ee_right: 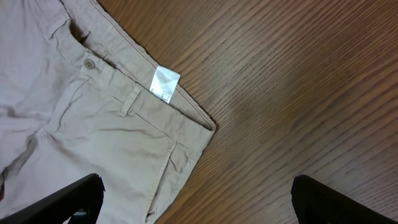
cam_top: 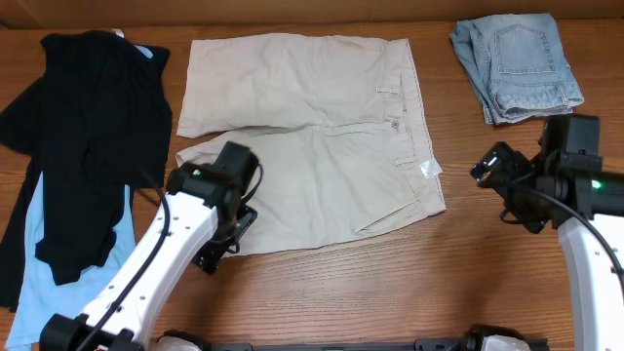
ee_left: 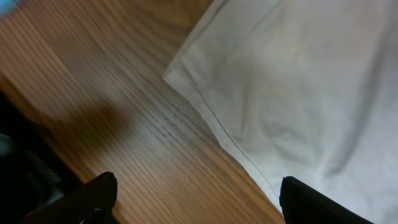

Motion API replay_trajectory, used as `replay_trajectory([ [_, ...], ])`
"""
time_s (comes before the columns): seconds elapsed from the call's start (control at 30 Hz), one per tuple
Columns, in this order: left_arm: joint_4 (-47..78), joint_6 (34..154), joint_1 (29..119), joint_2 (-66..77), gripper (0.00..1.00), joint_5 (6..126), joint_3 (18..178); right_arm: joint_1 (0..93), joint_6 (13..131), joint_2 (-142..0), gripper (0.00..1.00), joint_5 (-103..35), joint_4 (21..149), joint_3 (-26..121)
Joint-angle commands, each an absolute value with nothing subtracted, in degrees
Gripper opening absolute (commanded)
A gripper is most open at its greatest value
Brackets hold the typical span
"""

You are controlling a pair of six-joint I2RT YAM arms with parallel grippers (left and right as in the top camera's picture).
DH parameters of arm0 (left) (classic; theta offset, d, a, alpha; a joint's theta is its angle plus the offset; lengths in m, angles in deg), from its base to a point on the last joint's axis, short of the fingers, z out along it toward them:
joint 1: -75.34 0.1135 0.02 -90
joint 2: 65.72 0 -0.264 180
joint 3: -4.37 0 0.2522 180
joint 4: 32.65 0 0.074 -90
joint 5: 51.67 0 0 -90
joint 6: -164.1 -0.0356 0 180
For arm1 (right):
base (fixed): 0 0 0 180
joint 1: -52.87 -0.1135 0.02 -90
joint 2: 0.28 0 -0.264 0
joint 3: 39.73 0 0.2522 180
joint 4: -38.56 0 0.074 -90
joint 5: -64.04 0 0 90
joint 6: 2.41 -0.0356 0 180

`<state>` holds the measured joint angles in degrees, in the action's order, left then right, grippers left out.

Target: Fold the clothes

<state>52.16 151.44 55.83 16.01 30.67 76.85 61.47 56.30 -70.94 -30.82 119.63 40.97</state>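
Overhead: my main job, the khaki shorts (cam_top: 312, 146), lies spread flat across the upper middle of the frame, with no fold in it yet. The denim shorts (cam_top: 517, 63) at upper right look folded already. The black top (cam_top: 88, 127) lies heaped over the light-blue shirt (cam_top: 54, 292) at far left, both untouched.

Left wrist: the left gripper (ee_left: 199, 205) stands wide apart over the shorts' hem (ee_left: 214, 124), which runs from upper centre to the lower right, and it holds nothing.

Right wrist: the right gripper (ee_right: 196, 199) is fully spread and empty, with the waistband corner (ee_right: 208, 124) just below centre.

I judge the task barely begun, with three garments left.
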Motion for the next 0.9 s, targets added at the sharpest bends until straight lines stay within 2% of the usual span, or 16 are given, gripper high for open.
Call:
replay_trajectory([
  [0.0,48.21,149.43,60.66,15.51,0.83,37.84,70.03,61.51,55.84,-72.6,1.0,-29.86,118.62,40.33],
  [0.17,43.46,149.48,62.58,15.51,0.83,39.02,66.55,61.51,55.88,-74.17,1.0,-29.9,117.4,39.94],
  [0.37,36.25,149.48,65.23,15.53,0.66,38.98,61.55,61.51,56.06,-74.98,1.0,-29.86,116.57,39.63],
  [0.63,33.45,149.45,72.29,15.53,0.66,36.24,58.53,61.49,56.06,-75.0,1.0,-29.9,115.56,39.59],
  [0.87,24.47,149.43,74.63,15.55,0.67,35.19,55.45,61.49,56.06,-75.0,1.0,-29.9,115.39,39.55],
])
